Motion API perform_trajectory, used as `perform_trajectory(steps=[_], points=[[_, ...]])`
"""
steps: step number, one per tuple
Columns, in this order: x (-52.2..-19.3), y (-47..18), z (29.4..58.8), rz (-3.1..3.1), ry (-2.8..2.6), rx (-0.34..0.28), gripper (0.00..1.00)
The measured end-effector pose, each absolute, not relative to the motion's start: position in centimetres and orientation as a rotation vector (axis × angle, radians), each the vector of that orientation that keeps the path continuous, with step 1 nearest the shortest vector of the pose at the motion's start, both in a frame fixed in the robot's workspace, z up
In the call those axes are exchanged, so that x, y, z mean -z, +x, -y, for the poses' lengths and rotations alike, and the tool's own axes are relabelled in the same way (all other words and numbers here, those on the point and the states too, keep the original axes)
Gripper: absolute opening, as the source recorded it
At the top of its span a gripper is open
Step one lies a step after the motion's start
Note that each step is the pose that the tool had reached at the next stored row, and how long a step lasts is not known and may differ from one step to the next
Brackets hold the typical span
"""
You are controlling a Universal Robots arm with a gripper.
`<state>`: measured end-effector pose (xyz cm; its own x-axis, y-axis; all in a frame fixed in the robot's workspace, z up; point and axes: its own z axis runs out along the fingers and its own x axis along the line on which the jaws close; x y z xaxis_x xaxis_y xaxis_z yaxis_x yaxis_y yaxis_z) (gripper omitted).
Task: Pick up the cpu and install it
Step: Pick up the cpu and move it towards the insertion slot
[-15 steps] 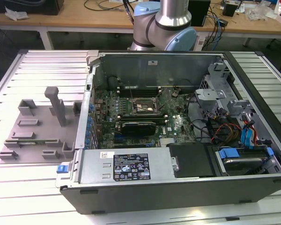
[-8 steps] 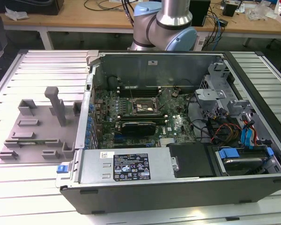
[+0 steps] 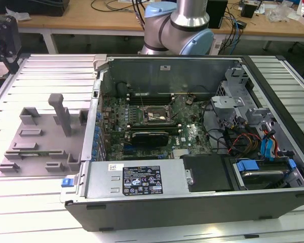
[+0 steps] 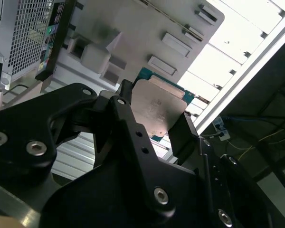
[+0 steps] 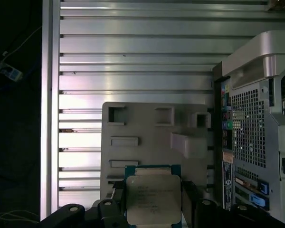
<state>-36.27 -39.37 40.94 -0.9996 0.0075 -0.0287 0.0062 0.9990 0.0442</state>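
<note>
In the first wrist view the hand [image 5: 152, 209] is clamped on two opposite edges of the cpu [image 5: 152, 195], a grip that leaves both faces free and the chip level, with the grey holder tray [image 5: 147, 128] on the table [image 5: 133, 61] just beyond its fingertips.

cpu [image 5: 153, 202], seemingly within gripper [image 5: 152, 213]

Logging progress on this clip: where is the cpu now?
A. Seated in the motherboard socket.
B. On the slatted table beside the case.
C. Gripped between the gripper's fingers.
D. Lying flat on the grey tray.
C: in both wrist views the cpu is clamped between the fingers of the gripper, held clear of the grey tray behind it.
</note>
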Motion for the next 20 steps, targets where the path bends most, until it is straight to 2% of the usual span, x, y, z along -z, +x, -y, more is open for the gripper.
perform_trajectory(steps=[20], points=[[-40.9,-30.6,39.4,-3.112,0.011,-0.069,0.55]])
